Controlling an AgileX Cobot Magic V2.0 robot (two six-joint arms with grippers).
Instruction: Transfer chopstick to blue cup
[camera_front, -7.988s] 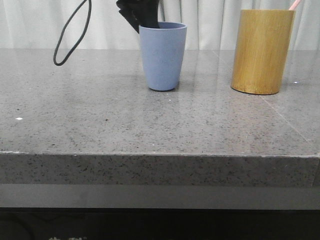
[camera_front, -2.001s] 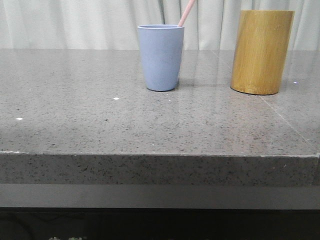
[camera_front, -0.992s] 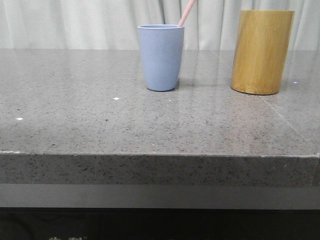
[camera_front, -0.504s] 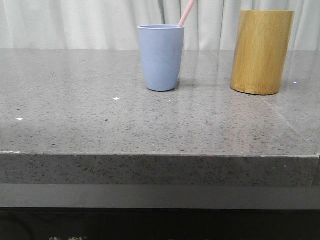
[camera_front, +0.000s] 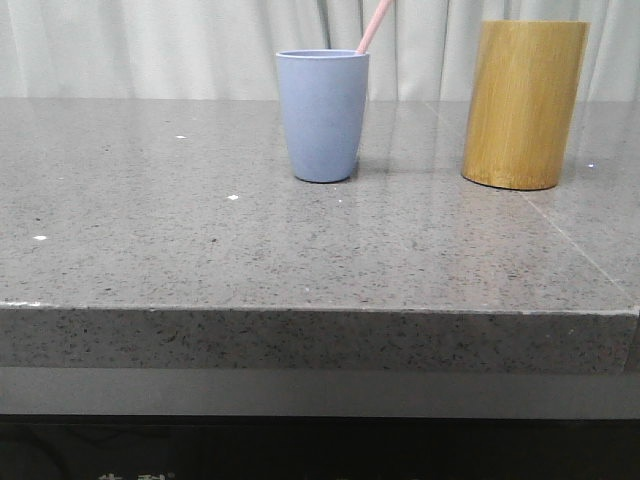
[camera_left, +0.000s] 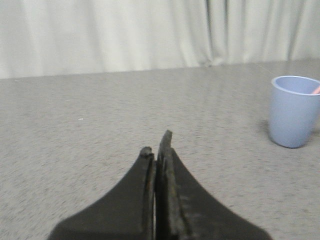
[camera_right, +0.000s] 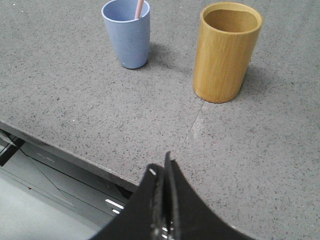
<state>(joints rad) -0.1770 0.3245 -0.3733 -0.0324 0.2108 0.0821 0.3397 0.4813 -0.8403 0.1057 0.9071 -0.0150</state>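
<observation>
The blue cup (camera_front: 322, 115) stands upright on the grey stone table (camera_front: 200, 250), towards the back. A pale pink chopstick (camera_front: 374, 24) leans out of its right rim; only its upper end shows. The cup also shows in the left wrist view (camera_left: 293, 111) and the right wrist view (camera_right: 127, 32), with the pink stick (camera_right: 139, 8) inside it. My left gripper (camera_left: 157, 145) is shut and empty, well away from the cup. My right gripper (camera_right: 161, 165) is shut and empty above the table's front edge. Neither gripper shows in the front view.
A taller yellow-brown bamboo cylinder (camera_front: 524, 103) stands to the right of the blue cup; in the right wrist view (camera_right: 226, 50) its inside looks empty. White curtains hang behind the table. The table's front edge (camera_front: 320, 310) drops to a dark shelf.
Eight seconds ago a black gripper was over the blue cup and a pink tip stood in the bamboo cylinder. Now the stick leans in the blue cup. Nothing has moved in the last two seconds.
</observation>
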